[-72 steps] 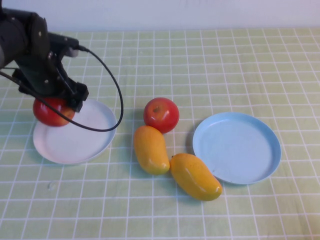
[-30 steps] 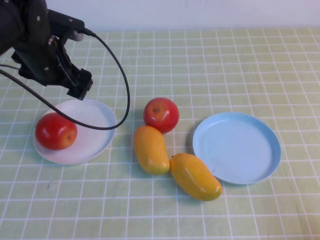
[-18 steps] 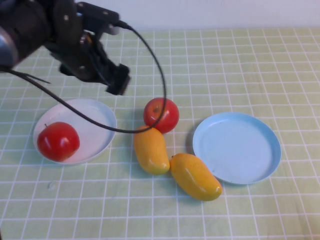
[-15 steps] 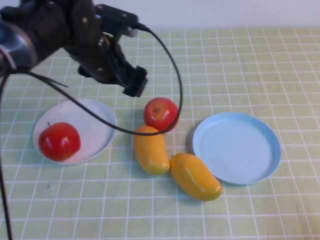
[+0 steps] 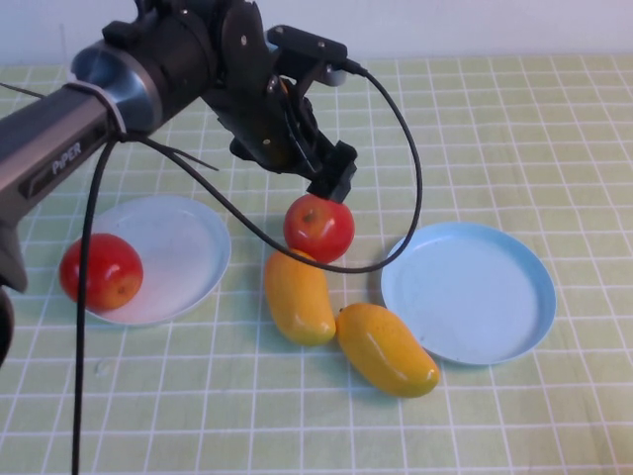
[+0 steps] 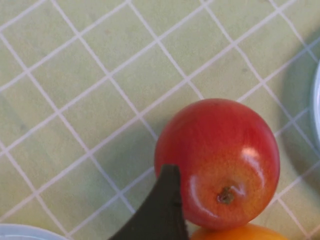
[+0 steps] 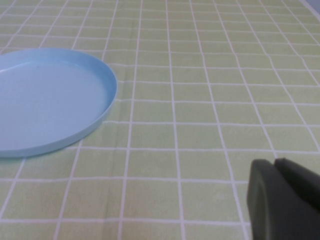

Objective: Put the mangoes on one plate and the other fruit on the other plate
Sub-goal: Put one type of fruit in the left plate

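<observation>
Over the middle apple [image 5: 319,228], from the high camera, my left claw [image 5: 334,184] hangs spread wide, gripping nothing, just above and behind that fruit. Count from up here: two apples, two mangoes, two plates. The other apple [image 5: 100,271] sits on the outer edge of the white plate [image 5: 178,247], well to the left of the middle apple. One mango [image 5: 299,295] lies right in front of the middle apple, touching it; the second mango [image 5: 388,348] touches the first one's end and lies against the near rim of the blue plate [image 5: 469,292], which sits just right of the middle apple.

Left wrist cam: one dark fingertip [image 6: 162,210] of mine beside the middle apple [image 6: 217,162], can't tell if it's touching. A sliver of mango [image 6: 235,233] peeks out beyond it.

Right wrist cam: my right claw [image 7: 282,200] is pinched shut, holding nothing, over bare checkered cloth [image 7: 200,100] near the blue plate [image 7: 50,100].
</observation>
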Controlling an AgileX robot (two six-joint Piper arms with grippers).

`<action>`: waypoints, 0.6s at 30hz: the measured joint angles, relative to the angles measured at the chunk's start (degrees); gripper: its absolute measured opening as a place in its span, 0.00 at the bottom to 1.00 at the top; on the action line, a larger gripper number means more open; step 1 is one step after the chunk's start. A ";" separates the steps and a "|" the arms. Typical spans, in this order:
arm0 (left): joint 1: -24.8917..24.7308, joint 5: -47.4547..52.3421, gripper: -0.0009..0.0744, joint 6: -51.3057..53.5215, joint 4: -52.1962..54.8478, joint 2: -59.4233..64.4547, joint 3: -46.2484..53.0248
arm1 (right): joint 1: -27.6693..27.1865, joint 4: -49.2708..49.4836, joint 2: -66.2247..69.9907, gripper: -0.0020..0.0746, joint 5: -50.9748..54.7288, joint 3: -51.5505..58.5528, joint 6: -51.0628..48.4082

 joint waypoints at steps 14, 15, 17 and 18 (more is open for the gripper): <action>-0.36 -5.50 0.90 2.41 1.22 1.36 2.33 | 0.00 0.00 0.00 0.00 0.00 0.00 0.00; -0.36 -5.50 0.90 2.50 1.22 1.95 2.33 | 0.00 0.00 0.00 0.00 0.00 0.00 0.00; -0.36 -5.50 0.90 2.50 1.22 2.85 2.33 | 0.00 0.00 0.00 0.01 0.00 0.00 0.00; -0.36 -5.50 0.90 2.50 1.22 3.19 2.33 | 0.00 0.00 0.00 0.00 0.00 0.00 0.00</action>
